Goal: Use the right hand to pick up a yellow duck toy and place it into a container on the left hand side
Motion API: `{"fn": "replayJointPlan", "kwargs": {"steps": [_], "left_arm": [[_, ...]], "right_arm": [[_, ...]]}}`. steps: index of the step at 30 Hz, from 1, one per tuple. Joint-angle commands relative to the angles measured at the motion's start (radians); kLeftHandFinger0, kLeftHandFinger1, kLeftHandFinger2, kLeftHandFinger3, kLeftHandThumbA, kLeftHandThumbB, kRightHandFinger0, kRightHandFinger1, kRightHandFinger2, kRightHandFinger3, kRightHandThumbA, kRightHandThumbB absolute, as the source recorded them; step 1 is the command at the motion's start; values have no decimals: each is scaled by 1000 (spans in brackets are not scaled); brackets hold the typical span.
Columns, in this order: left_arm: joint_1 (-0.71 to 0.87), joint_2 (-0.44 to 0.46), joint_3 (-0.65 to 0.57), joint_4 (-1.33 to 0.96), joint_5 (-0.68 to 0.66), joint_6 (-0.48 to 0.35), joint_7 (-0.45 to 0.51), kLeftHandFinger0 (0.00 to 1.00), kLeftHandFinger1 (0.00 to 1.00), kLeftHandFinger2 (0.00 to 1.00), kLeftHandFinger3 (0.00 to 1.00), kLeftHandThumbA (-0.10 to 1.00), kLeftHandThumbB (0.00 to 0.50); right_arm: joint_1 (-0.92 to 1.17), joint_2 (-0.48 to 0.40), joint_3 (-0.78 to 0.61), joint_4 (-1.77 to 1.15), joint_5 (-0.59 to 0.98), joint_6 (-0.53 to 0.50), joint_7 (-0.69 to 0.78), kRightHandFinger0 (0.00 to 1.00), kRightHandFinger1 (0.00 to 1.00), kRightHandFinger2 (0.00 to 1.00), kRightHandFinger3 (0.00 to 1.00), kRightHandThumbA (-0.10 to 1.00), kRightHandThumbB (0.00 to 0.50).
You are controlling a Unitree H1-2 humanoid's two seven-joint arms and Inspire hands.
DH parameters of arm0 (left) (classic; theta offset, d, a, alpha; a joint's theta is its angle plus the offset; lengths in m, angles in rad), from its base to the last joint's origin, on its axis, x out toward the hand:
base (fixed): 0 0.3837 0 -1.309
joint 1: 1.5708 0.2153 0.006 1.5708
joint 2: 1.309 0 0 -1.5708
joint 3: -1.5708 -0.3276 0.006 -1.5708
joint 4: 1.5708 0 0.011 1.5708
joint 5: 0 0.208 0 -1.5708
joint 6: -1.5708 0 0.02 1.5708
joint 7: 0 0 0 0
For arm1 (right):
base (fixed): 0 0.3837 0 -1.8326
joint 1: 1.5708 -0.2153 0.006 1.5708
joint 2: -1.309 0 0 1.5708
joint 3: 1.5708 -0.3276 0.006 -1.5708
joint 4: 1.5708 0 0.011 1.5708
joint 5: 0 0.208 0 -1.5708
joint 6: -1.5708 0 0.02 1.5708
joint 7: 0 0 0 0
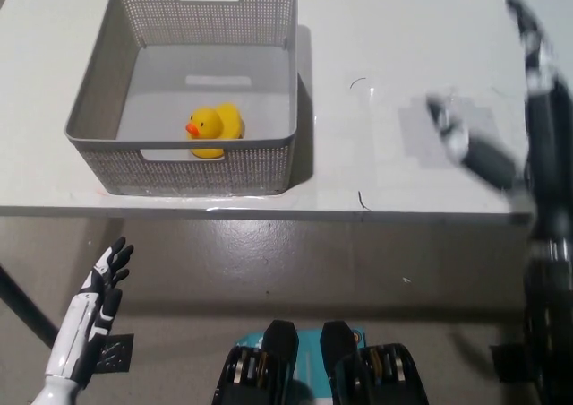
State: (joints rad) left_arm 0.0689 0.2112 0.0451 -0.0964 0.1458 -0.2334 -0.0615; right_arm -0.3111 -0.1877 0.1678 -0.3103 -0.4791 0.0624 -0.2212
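No readable text, labels, brands or numbers anywhere in the head view. Checked basket (103, 109), duck (215, 129), table (394, 64), both hands: nothing legible.
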Motion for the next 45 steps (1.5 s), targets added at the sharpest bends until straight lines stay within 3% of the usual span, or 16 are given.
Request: {"fn": "replayJointPlan", "kwargs": {"steps": [1, 5, 11, 13, 14, 18, 22, 26, 41, 45], "left_arm": [[-22, 30, -12, -4, 20, 5, -16, 1000, 1000, 1000, 1000, 1000, 0], [-15, 29, -7, -3, 21, 2, -14, 1000, 1000, 1000, 1000, 1000, 0], [18, 21, -3, -9, 15, -13, -7, 1000, 1000, 1000, 1000, 1000, 0], [28, 22, -5, -18, 27, 4, -9, 1000, 1000, 1000, 1000, 1000, 0], [27, 24, -5, -18, 20, 10, -13, 1000, 1000, 1000, 1000, 1000, 0], [18, 17, 3, 3, 7, -9, -3, 1000, 1000, 1000, 1000, 1000, 0], [18, 11, -2, 4, 12, 2, -3, 1000, 1000, 1000, 1000, 1000, 0], [19, 7, -5, 15, 26, 0, 4, 1000, 1000, 1000, 1000, 1000, 0], [51, -8, -5, 34, 15, -45, 11, 1000, 1000, 1000, 1000, 1000, 1], [50, -5, -5, 36, 13, -48, 7, 1000, 1000, 1000, 1000, 1000, 0]], "right_arm": [[205, 74, 63, -94, 185, -472, -95, 736, 876, 1000, 1000, 698, 199], [216, 128, 116, 74, 166, -498, -63, 683, 813, 1000, 1000, 693, 261], [232, 159, 229, 269, 118, -532, -115, 615, 745, 944, 987, 651, 246], [244, 171, 255, 334, 127, -532, -105, 627, 748, 950, 996, 691, 247], [239, 171, 273, 396, 111, -532, -114, 650, 764, 973, 1000, 694, 209], [191, 166, 290, 539, 120, -532, -153, 647, 761, 974, 1000, 741, 194], [172, 166, 255, 582, 181, -532, -132, 677, 783, 963, 1000, 790, 238], [159, 166, 238, 612, 238, -532, -97, 733, 818, 989, 1000, 776, 229], [170, 152, 251, 622, 232, -532, -106, 730, 799, 997, 1000, 787, 233], [163, 150, 249, 626, 229, -532, -112, 771, 809, 983, 1000, 777, 227]]}}
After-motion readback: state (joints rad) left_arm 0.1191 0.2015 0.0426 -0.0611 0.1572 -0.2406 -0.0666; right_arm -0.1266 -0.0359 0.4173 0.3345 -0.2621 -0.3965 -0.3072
